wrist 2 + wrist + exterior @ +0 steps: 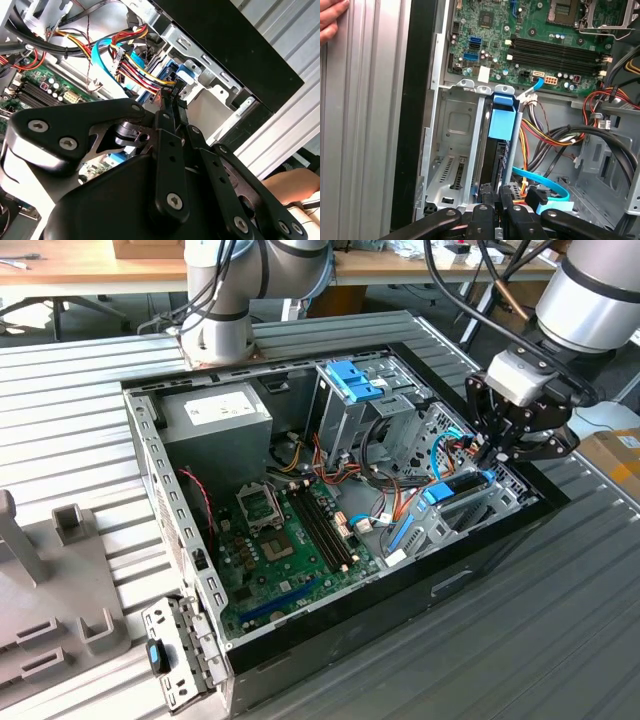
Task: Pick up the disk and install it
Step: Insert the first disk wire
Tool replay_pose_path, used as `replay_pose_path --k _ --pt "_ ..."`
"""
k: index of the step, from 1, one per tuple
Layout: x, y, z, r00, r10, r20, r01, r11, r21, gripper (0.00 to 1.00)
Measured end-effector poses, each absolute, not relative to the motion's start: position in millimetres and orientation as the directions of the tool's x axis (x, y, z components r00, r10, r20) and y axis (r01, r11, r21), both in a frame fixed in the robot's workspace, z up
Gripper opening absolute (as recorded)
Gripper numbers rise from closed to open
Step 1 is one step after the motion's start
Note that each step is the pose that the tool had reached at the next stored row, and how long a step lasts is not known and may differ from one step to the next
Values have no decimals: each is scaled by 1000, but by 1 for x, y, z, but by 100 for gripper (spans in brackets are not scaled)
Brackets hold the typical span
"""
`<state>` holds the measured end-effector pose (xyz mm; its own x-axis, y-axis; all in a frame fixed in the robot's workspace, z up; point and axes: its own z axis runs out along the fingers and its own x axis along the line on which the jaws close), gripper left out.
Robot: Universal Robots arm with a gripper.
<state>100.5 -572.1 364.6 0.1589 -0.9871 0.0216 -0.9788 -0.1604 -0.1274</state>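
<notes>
The disk (462, 484), a black drive in a bright blue carrier, stands on edge in a slot of the grey drive cage (470, 512) at the exterior view's right end of the open computer case. In the first wrist view its blue carrier end (503, 119) and black body (498, 156) sit between the cage's metal walls. My gripper (495, 454) hangs just above the disk's end nearest the case wall. Its thin black fingers are pressed together in both wrist views, with the gripper (500, 194) right at the disk's end and the gripper (170, 96) beside a blue carrier tab (185, 76).
Coloured power leads and a blue data cable (547, 189) lie close beside the slot. A light-blue ribbed latch (352, 380) tops the upper cage. A grey bracket with a blue clip (170, 655) lies outside the case. A person's hand (332, 20) rests on the table.
</notes>
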Motion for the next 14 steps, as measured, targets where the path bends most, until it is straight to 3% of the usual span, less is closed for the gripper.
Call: replay_pose_path --k 14 --pt "95 -572 360 138 -990 22 -982 -139 -131 16"
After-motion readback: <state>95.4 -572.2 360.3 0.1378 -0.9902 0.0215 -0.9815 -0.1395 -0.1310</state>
